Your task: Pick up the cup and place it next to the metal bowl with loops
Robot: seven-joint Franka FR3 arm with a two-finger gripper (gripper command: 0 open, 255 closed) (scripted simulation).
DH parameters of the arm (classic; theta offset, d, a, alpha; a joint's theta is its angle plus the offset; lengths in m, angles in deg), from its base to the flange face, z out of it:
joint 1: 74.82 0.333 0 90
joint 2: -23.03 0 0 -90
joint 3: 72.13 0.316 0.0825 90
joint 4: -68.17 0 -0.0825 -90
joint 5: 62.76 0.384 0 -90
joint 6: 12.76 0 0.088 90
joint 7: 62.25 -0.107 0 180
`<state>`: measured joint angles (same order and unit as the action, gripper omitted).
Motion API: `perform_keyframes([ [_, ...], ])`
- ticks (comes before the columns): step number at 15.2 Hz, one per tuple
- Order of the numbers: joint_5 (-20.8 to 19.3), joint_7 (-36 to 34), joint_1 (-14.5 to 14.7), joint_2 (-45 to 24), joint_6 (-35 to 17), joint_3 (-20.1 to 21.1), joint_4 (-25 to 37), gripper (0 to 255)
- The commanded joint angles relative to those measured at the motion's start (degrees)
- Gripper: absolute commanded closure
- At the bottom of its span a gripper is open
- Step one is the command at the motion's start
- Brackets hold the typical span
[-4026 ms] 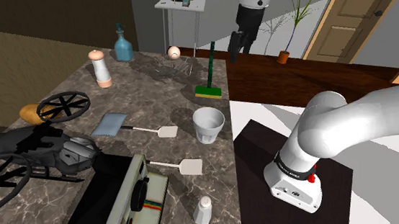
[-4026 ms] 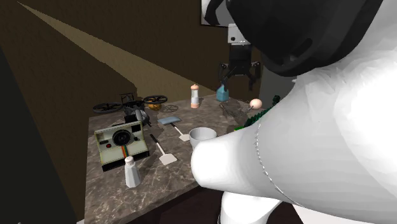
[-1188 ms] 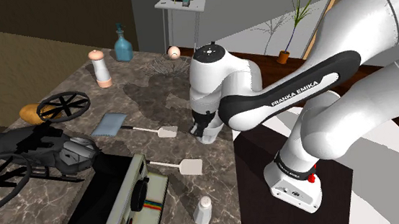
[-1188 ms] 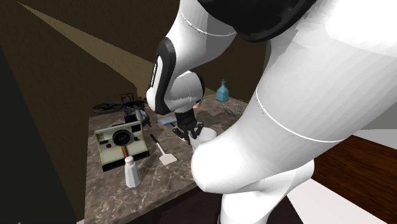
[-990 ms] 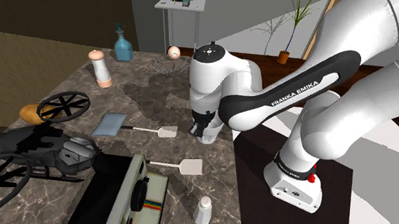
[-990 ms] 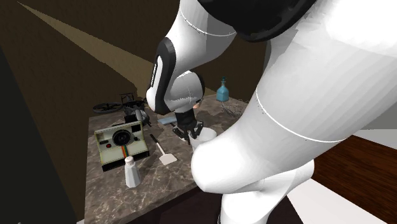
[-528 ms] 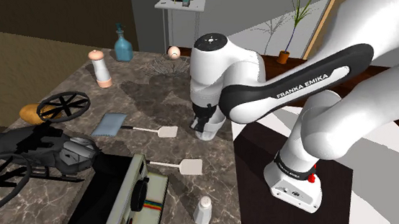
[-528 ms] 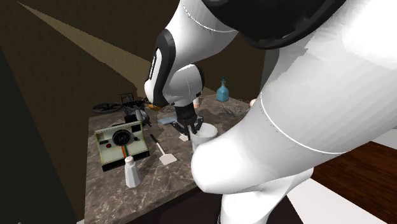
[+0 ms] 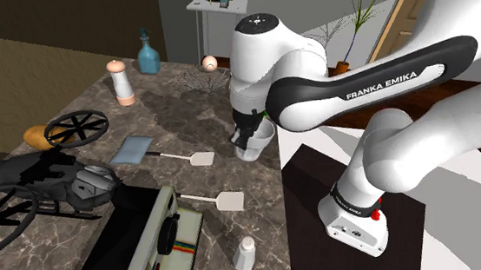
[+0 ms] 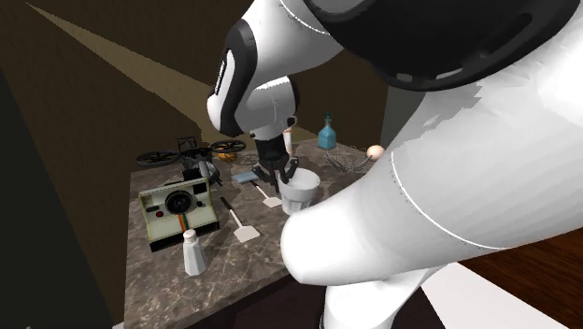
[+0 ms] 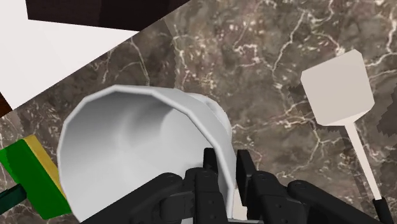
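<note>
The white cup [image 9: 257,143] is at the tabletop's [image 9: 177,117] edge on the stand's side, about midway along, tipped a little. The black jaws are clamped on its wall, one inside the rim and one outside. From here I can't tell whether its base is clear of the marble. I'd say the grasp is made and the lift is the step in hand. A white spatula [image 9: 201,158] lies just beside it. The wire bowl [image 9: 196,81] stands well apart, near the far edge by a pinkish ball [image 9: 210,63]. The next move calls for raising the cup clear, carrying it there, and setting it upright just beside the bowl. Pinched by one wall, it could swing.
</note>
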<state>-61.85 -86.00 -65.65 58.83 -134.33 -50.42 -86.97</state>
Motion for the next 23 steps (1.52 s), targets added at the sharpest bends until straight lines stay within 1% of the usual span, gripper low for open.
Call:
perform_keyframes([
  [1,-0.04,0.39,0.00,0.64,1.76,-0.38,1.15,255],
  [10,-0.24,1.84,0.04,3.06,9.45,-1.81,6.55,255],
  [20,-0.74,3.13,-0.27,4.12,17.33,-3.05,13.49,255],
  [21,-0.75,3.16,-0.28,4.13,17.50,-3.07,13.64,255],
  [23,-2.29,4.76,-1.91,0.92,15.89,-4.29,15.42,255],
])
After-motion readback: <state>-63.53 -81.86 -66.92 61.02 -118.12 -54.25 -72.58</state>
